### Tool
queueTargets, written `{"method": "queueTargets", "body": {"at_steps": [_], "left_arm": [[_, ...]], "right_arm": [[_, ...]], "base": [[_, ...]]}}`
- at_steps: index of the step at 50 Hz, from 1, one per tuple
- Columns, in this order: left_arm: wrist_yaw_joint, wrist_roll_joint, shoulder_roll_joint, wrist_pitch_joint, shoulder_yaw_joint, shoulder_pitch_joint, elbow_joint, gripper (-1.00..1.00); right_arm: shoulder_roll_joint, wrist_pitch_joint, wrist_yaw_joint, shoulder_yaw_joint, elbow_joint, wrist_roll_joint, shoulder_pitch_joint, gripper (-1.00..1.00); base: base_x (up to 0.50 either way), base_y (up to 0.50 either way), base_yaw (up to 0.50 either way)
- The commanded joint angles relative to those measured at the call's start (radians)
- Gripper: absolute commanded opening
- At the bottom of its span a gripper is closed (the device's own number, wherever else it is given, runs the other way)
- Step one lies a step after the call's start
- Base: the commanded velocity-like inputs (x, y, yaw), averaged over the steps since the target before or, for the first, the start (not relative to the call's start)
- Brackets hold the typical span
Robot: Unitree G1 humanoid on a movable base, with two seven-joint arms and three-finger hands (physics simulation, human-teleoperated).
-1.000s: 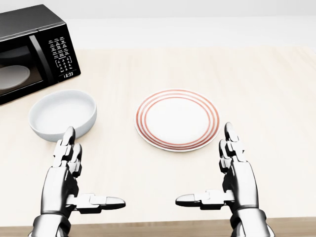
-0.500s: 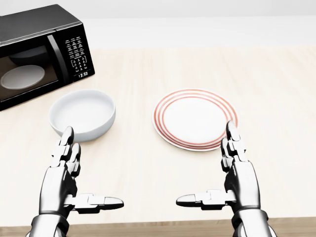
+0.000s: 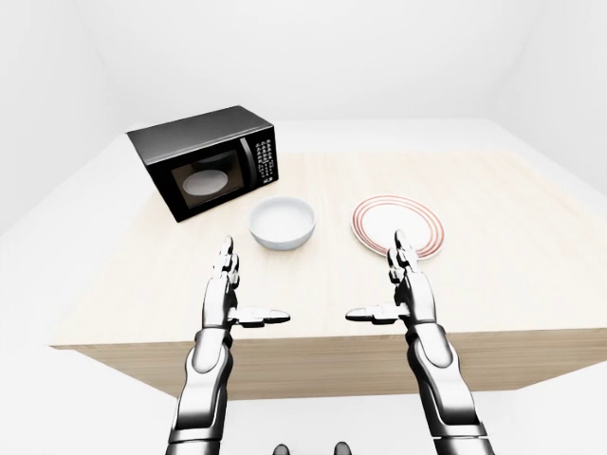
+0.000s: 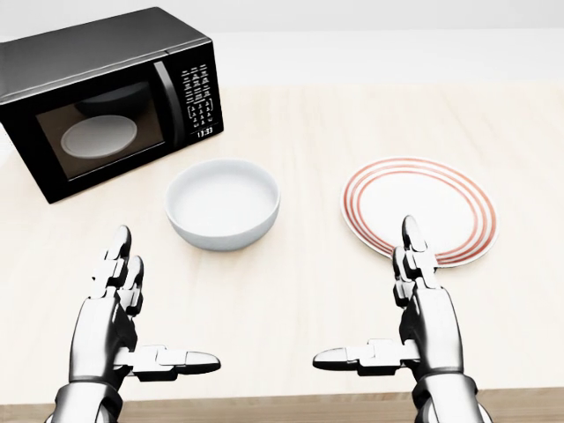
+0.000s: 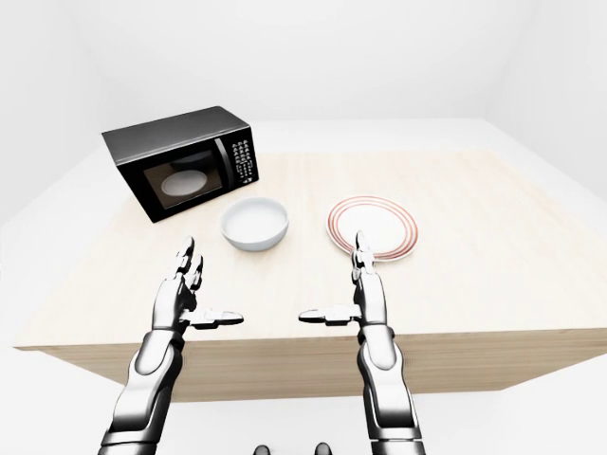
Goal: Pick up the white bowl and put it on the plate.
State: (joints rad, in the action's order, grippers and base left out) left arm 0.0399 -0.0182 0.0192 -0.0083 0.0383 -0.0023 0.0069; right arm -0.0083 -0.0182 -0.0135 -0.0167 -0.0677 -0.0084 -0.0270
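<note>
The bowl point(image 4: 222, 204) stands upright and empty on the surface point(image 4: 300, 291), in the middle of the head view, with free room all around its rim, so a hand can come to it from either side. The plate point(image 4: 419, 222) lies flat to its right, near but apart from it, and nothing rests on it; the move from bowl to plate looks short and open. The left hand point(image 4: 132, 330) hovers below and left of the bowl, not touching it, with fingers straight and thumb spread wide, holding nothing. The right hand point(image 4: 407, 322) has the same spread, empty pose, and its fingertip covers the lower edge of the plate in this view; I judge it is above the surface and not on the plate. Both hands seem ready for a reach not yet begun. A microwave point(image 4: 106, 97) stands up and left of the bowl, door closed, a little apart; it may limit an approach from that side.
</note>
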Motion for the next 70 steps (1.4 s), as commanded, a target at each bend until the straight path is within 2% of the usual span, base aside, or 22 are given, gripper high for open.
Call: {"method": "queueTargets", "body": {"at_steps": [1, 15, 18, 20, 24, 27, 32, 38, 53, 57, 61, 63, 70], "left_arm": [[0.0, 0.0, 0.0, 0.0, 0.0, 0.0, 0.0, 1.0], [0.0, 0.0, 0.0, 0.0, 0.0, 0.0, 0.0, 1.0], [0.0, 0.0, 0.0, 0.0, 0.0, 0.0, 0.0, 1.0], [0.0, 0.0, 0.0, 0.0, 0.0, 0.0, 0.0, 1.0], [0.0, 0.0, 0.0, 0.0, 0.0, 0.0, 0.0, 1.0], [0.0, 0.0, 0.0, 0.0, 0.0, 0.0, 0.0, 1.0], [0.0, 0.0, 0.0, 0.0, 0.0, 0.0, 0.0, 1.0], [0.0, 0.0, 0.0, 0.0, 0.0, 0.0, 0.0, 1.0], [0.0, 0.0, 0.0, 0.0, 0.0, 0.0, 0.0, 1.0], [0.0, 0.0, 0.0, -0.001, 0.0, 0.0, 0.0, 1.0], [0.0, 0.0, 0.0, 0.0, 0.0, 0.0, 0.0, 1.0], [0.0, 0.0, 0.0, 0.0, 0.0, 0.0, 0.0, 1.0], [0.0, 0.0, 0.0, -0.001, 0.0, 0.0, 0.0, 1.0]], "right_arm": [[0.0, 0.004, 0.001, 0.001, 0.006, -0.001, 0.002, 1.0], [0.0, 0.002, -0.001, 0.001, 0.007, 0.001, 0.006, 1.0], [0.0, -0.007, -0.001, 0.005, 0.013, -0.004, 0.008, 1.0], [0.002, 0.0, -0.001, 0.005, 0.033, -0.003, 0.012, 1.0], [0.001, -0.016, -0.005, 0.006, 0.026, 0.001, 0.011, 1.0], [0.002, -0.011, -0.004, 0.003, 0.033, 0.006, 0.012, 1.0], [0.004, -0.025, -0.004, 0.001, 0.013, 0.021, 0.009, 1.0], [0.005, -0.013, -0.004, 0.004, 0.023, 0.023, 0.006, 1.0], [0.004, -0.011, 0.001, 0.012, 0.023, 0.007, 0.004, 1.0], [0.005, 0.003, 0.001, 0.012, 0.042, 0.006, 0.007, 1.0], [0.005, -0.01, 0.002, 0.014, 0.024, 0.004, 0.005, 1.0], [0.004, -0.001, 0.002, 0.013, 0.037, 0.004, 0.009, 1.0], [0.005, -0.003, 0.001, 0.015, 0.034, 0.001, 0.007, 1.0]], "base": [[0.0, 0.38, 0.0], [0.0, 0.38, 0.0], [0.0, 0.3, 0.0], [0.0, 0.0, 0.0], [0.0, 0.0, 0.0], [0.0, 0.0, 0.0], [0.0, 0.0, 0.0], [0.0, 0.0, 0.0], [0.0, 0.0, 0.0], [0.0, 0.0, 0.0], [0.0, 0.0, 0.0], [0.0, 0.0, 0.0], [0.14, 0.0, 0.0]]}}
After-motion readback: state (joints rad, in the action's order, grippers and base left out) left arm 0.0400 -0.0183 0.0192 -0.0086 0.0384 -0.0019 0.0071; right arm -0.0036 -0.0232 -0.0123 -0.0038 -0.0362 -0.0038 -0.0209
